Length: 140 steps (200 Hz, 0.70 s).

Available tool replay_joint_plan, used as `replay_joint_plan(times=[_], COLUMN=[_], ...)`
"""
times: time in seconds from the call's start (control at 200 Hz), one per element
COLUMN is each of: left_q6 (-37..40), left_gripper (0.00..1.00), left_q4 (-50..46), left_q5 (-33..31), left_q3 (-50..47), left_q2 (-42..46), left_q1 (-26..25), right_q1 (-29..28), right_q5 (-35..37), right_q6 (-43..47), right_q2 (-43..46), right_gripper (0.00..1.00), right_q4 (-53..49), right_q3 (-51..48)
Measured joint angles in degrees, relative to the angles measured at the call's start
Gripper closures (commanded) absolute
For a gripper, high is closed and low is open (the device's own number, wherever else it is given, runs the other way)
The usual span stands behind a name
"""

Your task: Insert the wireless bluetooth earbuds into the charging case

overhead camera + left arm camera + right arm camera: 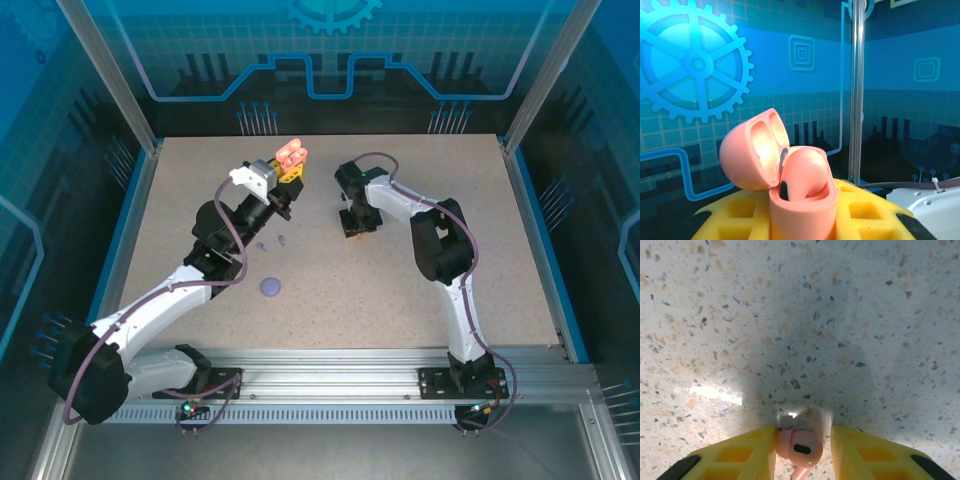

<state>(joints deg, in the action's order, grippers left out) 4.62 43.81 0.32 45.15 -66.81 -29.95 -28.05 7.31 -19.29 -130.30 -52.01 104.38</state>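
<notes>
My left gripper [289, 172] is raised over the far middle of the table, shut on a pink charging case [293, 153]. In the left wrist view the case [802, 217] stands between the yellow fingers [867, 212] with its lid [745, 150] open, and one pink earbud [807, 172] is seated inside. My right gripper [358, 224] points down at the table. Its open jaws [803, 432] straddle a second pink earbud [801, 449] lying on the surface. That bud touches the left finger [745, 455], with a gap to the right finger. Two lavender earbuds [271, 241] lie near the left arm.
A closed lavender case [271, 287] lies on the speckled table [400, 290] in front of the left arm. Blue walls and metal posts [857, 90] enclose the table, with a rail along the near edge.
</notes>
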Motion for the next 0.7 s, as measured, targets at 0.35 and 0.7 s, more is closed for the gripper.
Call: replay_joint_plan(times=[0.35,0.7], left_q6=[0.0,0.0], left_gripper=[1.0,1.0], left_q4=[0.0,0.0], left_q5=[0.0,0.2], left_q3=[0.0,0.0], left_q2=[0.0,0.0], left_q1=[0.0,0.0], right_q1=[0.0,-0.1], right_q5=[0.2,0.5], right_q6=[-0.1,-0.2], right_q2=[-0.2,3.0], right_gripper=[0.76,0.77], right_q4=[0.0,2.5], right_q3=[0.3,-4.4])
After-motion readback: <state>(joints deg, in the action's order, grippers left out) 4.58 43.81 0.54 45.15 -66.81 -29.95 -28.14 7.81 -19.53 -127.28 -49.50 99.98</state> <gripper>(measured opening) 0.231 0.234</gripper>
